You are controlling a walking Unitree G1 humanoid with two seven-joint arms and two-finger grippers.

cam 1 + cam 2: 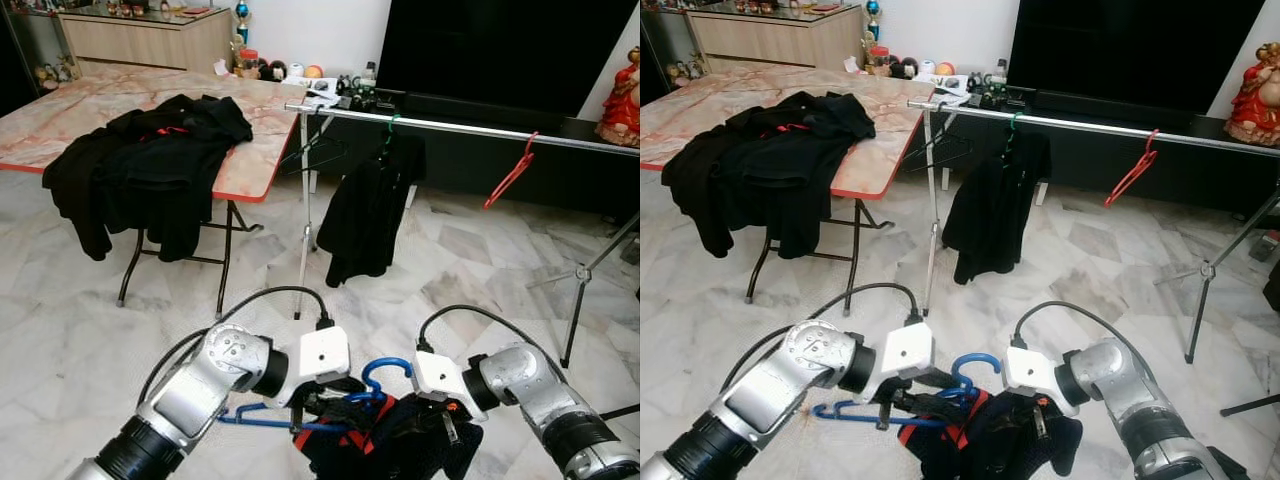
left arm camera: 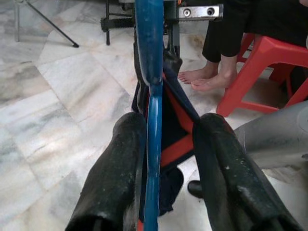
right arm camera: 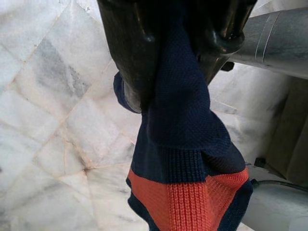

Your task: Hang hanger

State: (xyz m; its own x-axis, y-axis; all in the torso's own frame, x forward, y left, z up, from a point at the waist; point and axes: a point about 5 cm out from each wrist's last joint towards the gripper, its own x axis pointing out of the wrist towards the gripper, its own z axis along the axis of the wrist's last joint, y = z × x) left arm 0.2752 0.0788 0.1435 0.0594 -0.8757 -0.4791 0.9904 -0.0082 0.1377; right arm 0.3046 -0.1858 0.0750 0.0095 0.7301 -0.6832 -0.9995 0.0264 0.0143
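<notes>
Hanger [image 1: 300, 420] – blue, long axis crosswise, hook [image 1: 385, 372] up – w/ garment [image 1: 400, 445].

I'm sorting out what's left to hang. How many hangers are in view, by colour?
Blue hanger, carrying a navy-and-orange garment held in the right claw: 1
Red hanger, bare on the rail: 1
Green hanger, with a black garment: 1
Black hanger, bare: 1
Total: 4
</notes>
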